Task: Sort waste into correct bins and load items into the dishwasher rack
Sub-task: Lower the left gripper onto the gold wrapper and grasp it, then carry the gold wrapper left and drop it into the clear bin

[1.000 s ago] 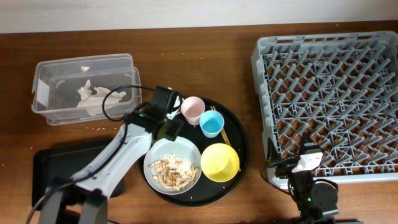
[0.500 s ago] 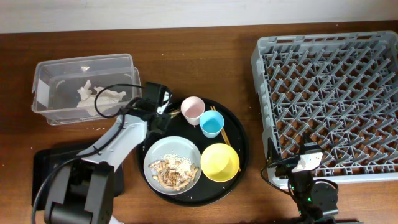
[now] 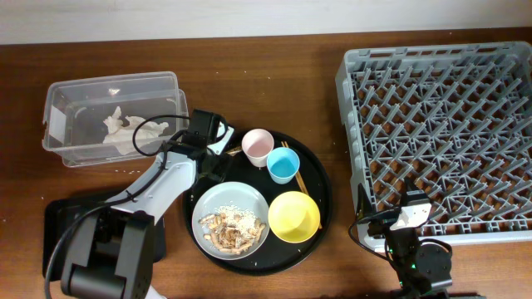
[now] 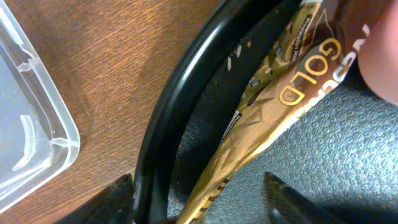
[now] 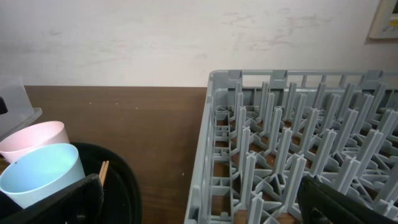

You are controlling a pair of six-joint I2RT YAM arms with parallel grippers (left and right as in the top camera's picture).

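A crinkled gold foil wrapper [image 4: 273, 106] lies against the inner rim of the round black tray [image 4: 180, 93]. My left gripper [image 4: 202, 208] straddles its lower end, open, with neither finger touching it. From overhead the left gripper [image 3: 218, 154] sits at the tray's upper left, beside the pink cup [image 3: 258, 145]. The blue cup [image 3: 283, 166], yellow bowl [image 3: 294, 216], chopsticks [image 3: 296, 178] and grey plate [image 3: 208, 218] with food scraps [image 3: 233, 228] are on that tray. My right gripper [image 5: 199, 208] hangs open and empty by the dishwasher rack [image 3: 440, 133].
The clear tub [image 3: 62, 91] at the back left holds white tissue [image 3: 125, 129]. A black rectangular tray [image 3: 62, 220] lies at the front left, partly under my left arm. The rack's near corner [image 5: 214, 78] stands just right of the round tray.
My left gripper has moved down at the tray's rim, and its jaws have narrowed around the wrapper. The right arm has not moved.
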